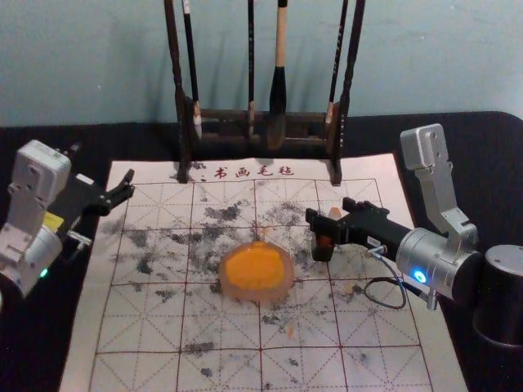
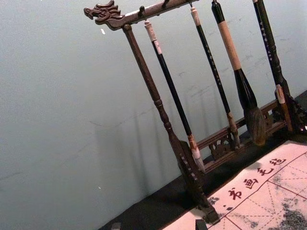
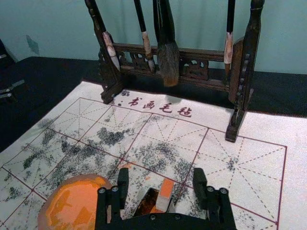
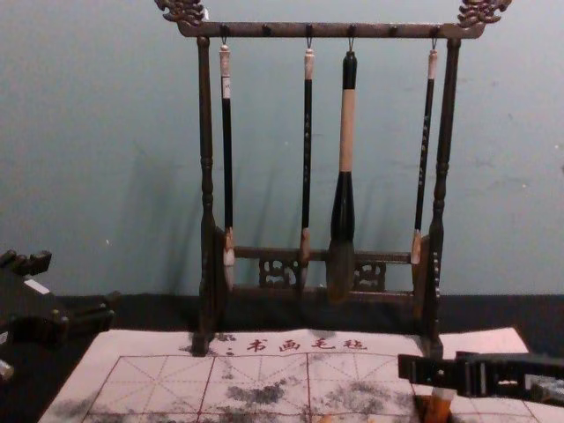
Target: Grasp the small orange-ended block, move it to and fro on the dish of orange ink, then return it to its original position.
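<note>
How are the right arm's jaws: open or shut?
Open: the right jaws stand apart, with the orange-ended block between them and the printed mat showing through a gap on each side.

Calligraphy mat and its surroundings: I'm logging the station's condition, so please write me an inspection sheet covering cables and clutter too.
Surface: mat on black cloth, dark smudges and some orange specks.
Job's things: dish holds orange ink; orange-ended block stands to its right.
Clutter: nothing seen.
Grippers: left tool open at the mat's left edge; right tool open by the block.
Cables: thin cable loops beside the right arm.
Surroundings: rack with four hanging brushes; wall behind.
</note>
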